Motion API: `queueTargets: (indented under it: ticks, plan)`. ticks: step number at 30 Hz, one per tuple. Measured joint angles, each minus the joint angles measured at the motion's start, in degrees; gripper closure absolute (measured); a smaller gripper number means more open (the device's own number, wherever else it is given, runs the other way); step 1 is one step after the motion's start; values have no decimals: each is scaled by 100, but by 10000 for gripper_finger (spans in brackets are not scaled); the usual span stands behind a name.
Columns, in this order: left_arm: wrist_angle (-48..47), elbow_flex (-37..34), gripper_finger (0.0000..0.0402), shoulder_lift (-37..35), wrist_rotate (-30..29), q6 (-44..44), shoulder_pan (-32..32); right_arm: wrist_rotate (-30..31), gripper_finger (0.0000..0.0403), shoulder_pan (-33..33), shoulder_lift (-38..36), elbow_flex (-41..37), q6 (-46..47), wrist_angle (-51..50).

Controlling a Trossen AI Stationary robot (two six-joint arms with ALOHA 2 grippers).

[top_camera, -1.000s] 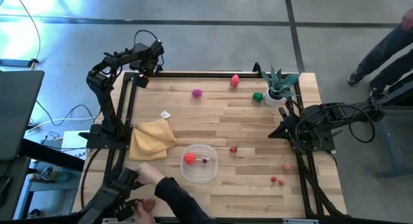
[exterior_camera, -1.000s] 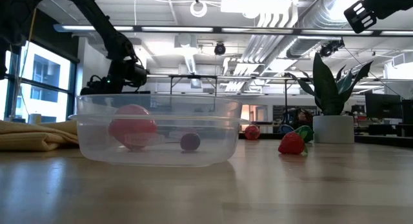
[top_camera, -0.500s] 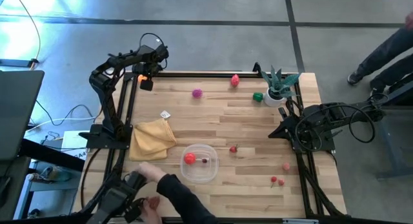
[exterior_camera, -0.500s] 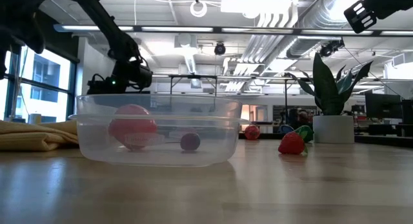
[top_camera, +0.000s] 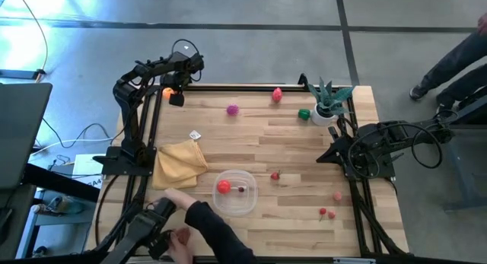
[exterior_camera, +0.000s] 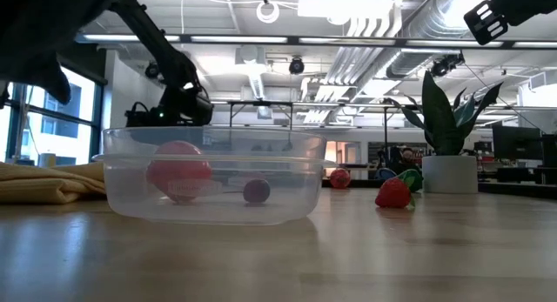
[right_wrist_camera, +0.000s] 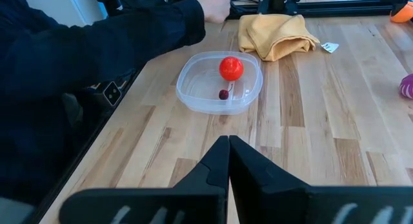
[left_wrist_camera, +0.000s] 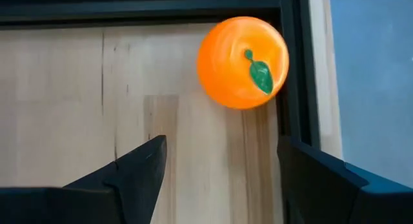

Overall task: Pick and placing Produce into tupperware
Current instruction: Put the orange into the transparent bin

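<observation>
Two pieces of produce already lie in your tupperware [top_camera: 235, 192], while an orange [left_wrist_camera: 242, 62] waits under the left end effector [top_camera: 176, 99].

Your left end effector hovers at about 10 o'clock on the table [top_camera: 251, 146], fingers spread open and empty, the orange just past them against the dark frame rail. Toward 8 o'clock lies a yellow cloth [top_camera: 180, 163]; a person's sleeve [top_camera: 213, 230] reaches in at 7. Near 6 the tupperware holds a red fruit [top_camera: 223, 186] and a small dark one [right_wrist_camera: 224, 94]. At 3 o'clock your right end effector [right_wrist_camera: 228, 146] hovers inside the edge, fingers pressed together, gripping nothing.
</observation>
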Motion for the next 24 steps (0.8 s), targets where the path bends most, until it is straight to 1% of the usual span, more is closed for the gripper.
queueTargets:
  ticks: [3,6,8,12,17,20,24]
  plan:
    - [2,6,117,88,-203,-54,10,0,402,-1,0,-1,-6,0]
    - [2,6,117,108,-260,-42,10,2,402,0,0,-1,3,0]
    - [-31,41,117,106,-99,43,9,0,402,0,1,0,-6,0]
    - [-341,283,117,89,495,114,9,0,402,1,0,0,1,0]
    - [-669,425,123,89,674,83,9,0,402,1,-1,-1,3,0]
    - [-790,425,153,91,726,87,-40,2,402,0,1,-1,-5,0]
    - [-847,425,218,89,743,134,-83,1,402,1,1,1,-6,0]
